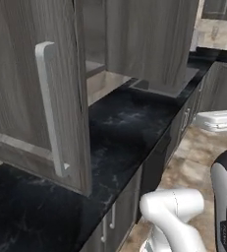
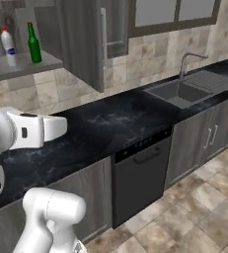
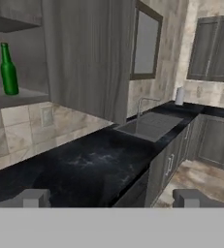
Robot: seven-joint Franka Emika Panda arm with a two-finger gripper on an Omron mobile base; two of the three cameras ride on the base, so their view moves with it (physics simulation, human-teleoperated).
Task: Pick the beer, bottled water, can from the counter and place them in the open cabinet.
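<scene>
The beer [image 2: 34, 43], a green glass bottle, stands upright on the inner shelf of the open cabinet [image 2: 21, 64]. Beside it, to the left, stands the bottled water [image 2: 8, 43], white with a red cap. In the hand view the beer [image 3: 8, 70] stands at the upper left on the same shelf [image 3: 16, 99]. My gripper [image 3: 112, 198] is open and holds nothing; it hangs in front of the black counter [image 3: 94, 164], well away from the shelf. The can is out of view.
The cabinet door [image 1: 36, 98] with its long bar handle [image 1: 51, 108] swings out over the counter [image 1: 120, 133]. A sink [image 2: 179, 91] with a faucet [image 2: 189, 62] lies to the right, and a dishwasher front [image 2: 140, 173] sits below the counter edge.
</scene>
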